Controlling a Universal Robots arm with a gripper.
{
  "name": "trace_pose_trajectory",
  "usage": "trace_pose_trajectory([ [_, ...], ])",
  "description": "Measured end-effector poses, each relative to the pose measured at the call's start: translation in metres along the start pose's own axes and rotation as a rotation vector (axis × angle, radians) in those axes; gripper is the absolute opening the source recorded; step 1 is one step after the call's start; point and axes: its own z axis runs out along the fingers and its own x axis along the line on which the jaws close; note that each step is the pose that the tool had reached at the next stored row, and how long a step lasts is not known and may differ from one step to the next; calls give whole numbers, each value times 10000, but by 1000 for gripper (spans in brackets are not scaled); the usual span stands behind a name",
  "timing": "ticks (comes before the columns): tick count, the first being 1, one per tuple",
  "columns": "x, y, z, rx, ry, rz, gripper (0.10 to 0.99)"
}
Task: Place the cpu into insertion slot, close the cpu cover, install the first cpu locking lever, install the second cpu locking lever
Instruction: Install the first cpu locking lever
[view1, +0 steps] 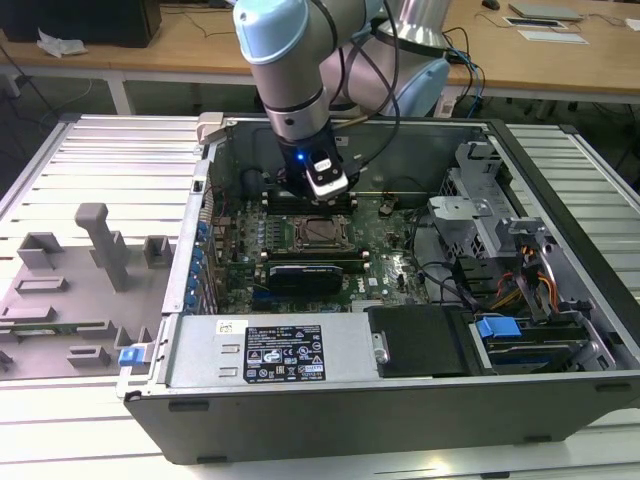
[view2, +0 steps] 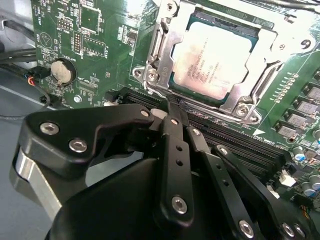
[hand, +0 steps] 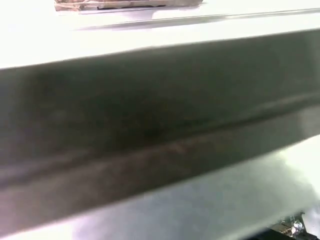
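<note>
A ribbed grey metal table (view1: 110, 150) spans the exterior view. An open computer case (view1: 400, 410) lies directly on it, occupying the centre and right of the frame. Grey moulded fixture blocks (view1: 100, 245) stand on the table at left, just beside the case.

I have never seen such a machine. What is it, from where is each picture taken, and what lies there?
It is a robot arm with a gripper at its end. The exterior view comes from a camera off the arm: the arm reaches into an open computer case lying on a metal table. The two wrist views come from cameras riding on the arm. In the second wrist view the gripper hovers over the green motherboard; the cpu sits in the insertion slot with the cpu cover lying over its edges. Whether the gripper holds anything, I cannot tell. The first wrist view shows a dark band I cannot identify.
</note>
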Motion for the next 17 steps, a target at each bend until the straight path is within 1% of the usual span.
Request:
trace_pose_trajectory([
  [4,-7,-11,0,-26,6,8,106],
  [9,-7,-12,0,-157,33,46,106],
  [11,-9,-11,-7,-164,35,47,106],
  [14,-22,-2,-60,-163,34,47,106],
  [17,-43,12,-142,-163,35,47,106],
])
